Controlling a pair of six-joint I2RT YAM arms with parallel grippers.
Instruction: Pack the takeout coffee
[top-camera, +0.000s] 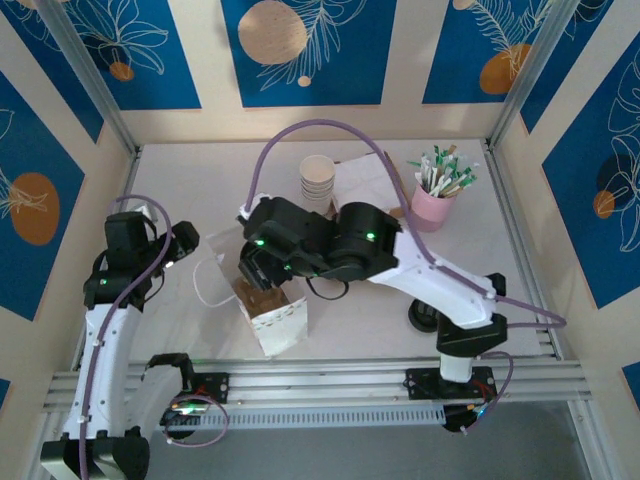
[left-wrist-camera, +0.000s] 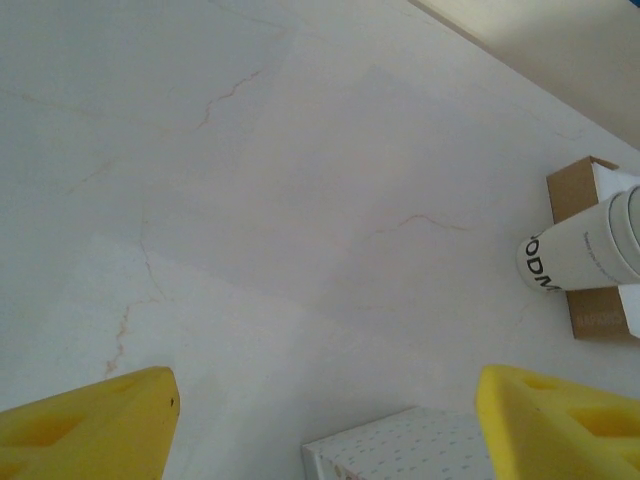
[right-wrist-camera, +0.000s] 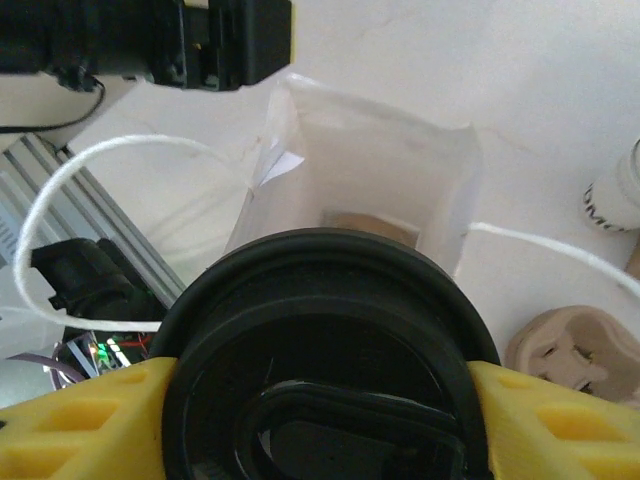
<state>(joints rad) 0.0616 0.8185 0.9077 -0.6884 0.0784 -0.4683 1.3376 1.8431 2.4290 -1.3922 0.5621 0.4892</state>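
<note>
In the right wrist view my right gripper (right-wrist-camera: 320, 410) is shut on a takeout coffee cup, its black lid (right-wrist-camera: 322, 320) wedged between the yellow fingers (right-wrist-camera: 80, 420). Straight below the cup stands the open white paper bag (right-wrist-camera: 385, 165), with its brown bottom showing and white string handles hanging at either side. From above, the right gripper (top-camera: 253, 267) hovers over the bag (top-camera: 282, 322) near the table's front. My left gripper (top-camera: 186, 242) is open to the left of the bag, with nothing between its fingers (left-wrist-camera: 85, 420); a corner of the bag (left-wrist-camera: 400, 445) shows below it.
A stack of paper cups (top-camera: 318, 180) and a pink cup of stirrers (top-camera: 436, 200) stand at the back. Part of a beige pulp carrier (right-wrist-camera: 575, 360) lies right of the bag. A dark round object (top-camera: 422, 316) sits by the right arm's base. A brown cardboard tray of white napkins stands beside the cups.
</note>
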